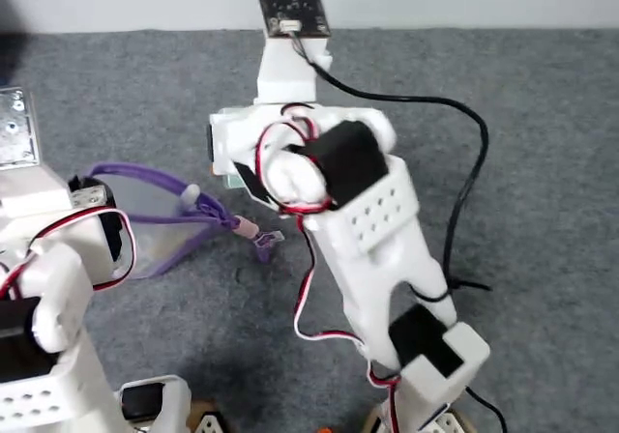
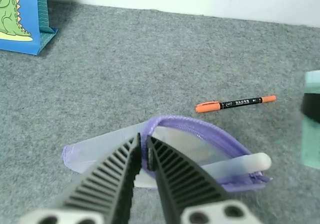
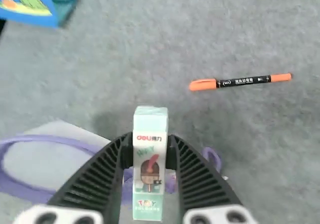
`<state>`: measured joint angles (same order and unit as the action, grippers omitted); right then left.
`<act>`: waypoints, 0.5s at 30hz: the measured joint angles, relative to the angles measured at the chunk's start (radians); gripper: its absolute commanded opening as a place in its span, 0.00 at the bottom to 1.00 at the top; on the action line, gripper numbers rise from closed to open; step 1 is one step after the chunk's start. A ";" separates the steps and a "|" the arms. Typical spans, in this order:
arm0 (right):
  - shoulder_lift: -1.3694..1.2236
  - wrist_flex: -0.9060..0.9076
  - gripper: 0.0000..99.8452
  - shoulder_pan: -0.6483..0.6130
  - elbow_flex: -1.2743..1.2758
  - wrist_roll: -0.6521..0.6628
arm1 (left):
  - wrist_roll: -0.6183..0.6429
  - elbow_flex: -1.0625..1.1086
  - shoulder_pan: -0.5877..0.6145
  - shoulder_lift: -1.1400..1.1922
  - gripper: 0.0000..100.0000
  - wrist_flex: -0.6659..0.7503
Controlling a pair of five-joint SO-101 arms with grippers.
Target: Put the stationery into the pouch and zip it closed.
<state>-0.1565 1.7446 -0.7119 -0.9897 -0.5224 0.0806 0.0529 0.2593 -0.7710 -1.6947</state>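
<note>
A clear pouch (image 2: 192,144) with purple zip trim lies open on the grey carpet, also seen in the high view as the pouch (image 1: 160,225). My left gripper (image 2: 143,140) is shut on its purple rim. A white stick (image 2: 240,165) lies in the pouch's mouth. My right gripper (image 3: 150,141) is shut on a pale green eraser box (image 3: 150,179), held upright just above the carpet beside the pouch (image 3: 35,166). An orange pen (image 3: 240,81) lies loose on the carpet beyond it, the same pen (image 2: 235,103) lying past the pouch in the left wrist view.
A blue dinosaur box (image 2: 20,16) stands at the carpet's far side. A black cable (image 1: 464,153) runs from the right arm (image 1: 368,220) across the carpet. The pouch's zip pull (image 1: 256,232) trails toward the right arm.
</note>
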 measured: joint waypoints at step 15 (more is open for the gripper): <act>0.180 0.012 0.01 -0.215 0.023 -0.089 | 0.000 0.005 0.000 0.000 0.01 0.008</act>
<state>0.0230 1.7568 -0.9268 -0.9666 -0.6114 0.0806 0.0575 0.2593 -0.7710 -1.6870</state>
